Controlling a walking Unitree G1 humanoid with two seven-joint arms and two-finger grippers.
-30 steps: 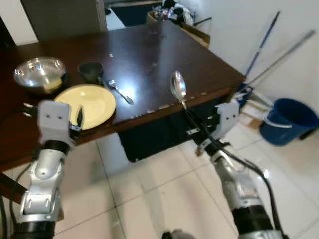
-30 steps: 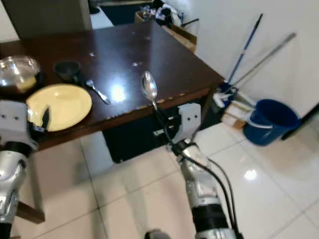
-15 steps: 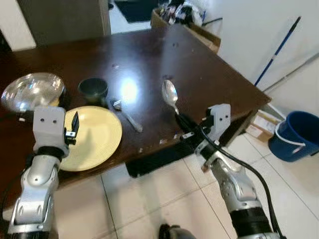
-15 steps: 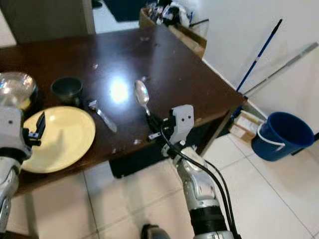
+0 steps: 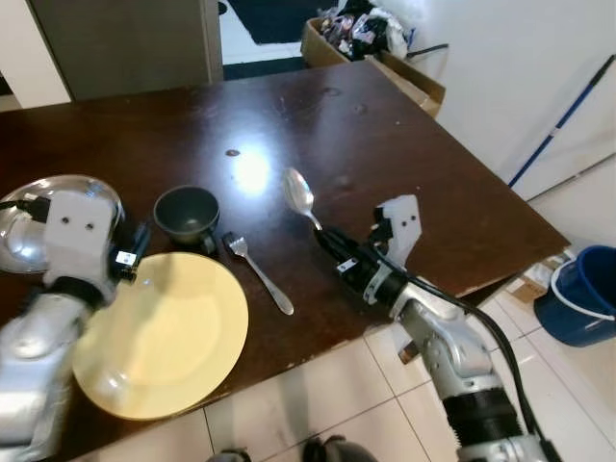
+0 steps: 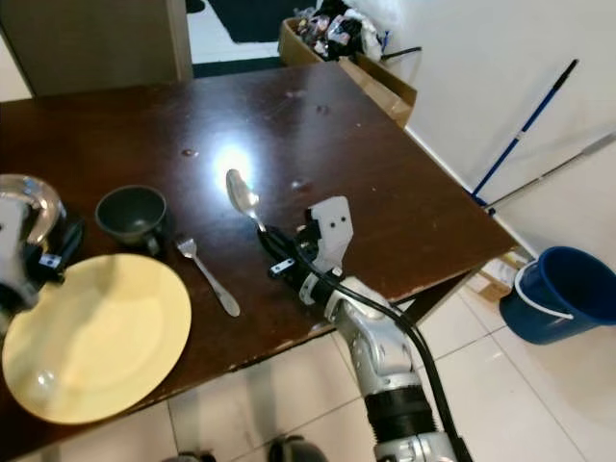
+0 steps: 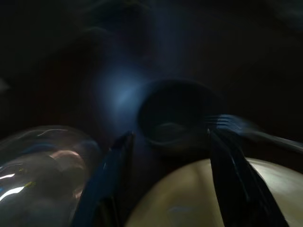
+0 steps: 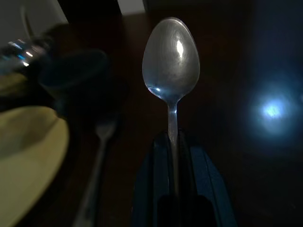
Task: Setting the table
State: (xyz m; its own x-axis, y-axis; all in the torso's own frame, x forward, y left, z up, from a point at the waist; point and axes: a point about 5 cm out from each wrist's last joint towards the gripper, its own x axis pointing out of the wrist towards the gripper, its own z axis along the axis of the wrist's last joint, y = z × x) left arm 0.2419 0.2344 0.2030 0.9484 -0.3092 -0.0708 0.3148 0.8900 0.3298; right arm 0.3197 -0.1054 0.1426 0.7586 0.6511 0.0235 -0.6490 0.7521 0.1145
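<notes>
At the far left of the head views the left gripper (image 7: 165, 175) hangs over the near rim of the steel bowl (image 5: 19, 217), its 2 fingers (image 7: 111, 172) apart with nothing between them, the dark cup (image 5: 187, 212) in line with the gap. Lower left lies the yellow plate (image 5: 164, 346), and just beside its right edge the fork (image 5: 260, 276) lies flat on the dark desk (image 5: 404, 154), tines toward the cup. Right of the fork, near the middle of the frame, the right gripper (image 8: 173, 161) is clamped on the handle of the spoon (image 5: 300, 195), bowl end raised above the desk and pointing toward the upper left. The spoon looks like polished metal: light, rigid, not fragile, but smooth enough to swivel in a pinch. Held high on the thin handle, the bowl end is a short lever, but a tap against the desk could still twist it; a grip squarely across the flat of the handle seems the safest hold.
</notes>
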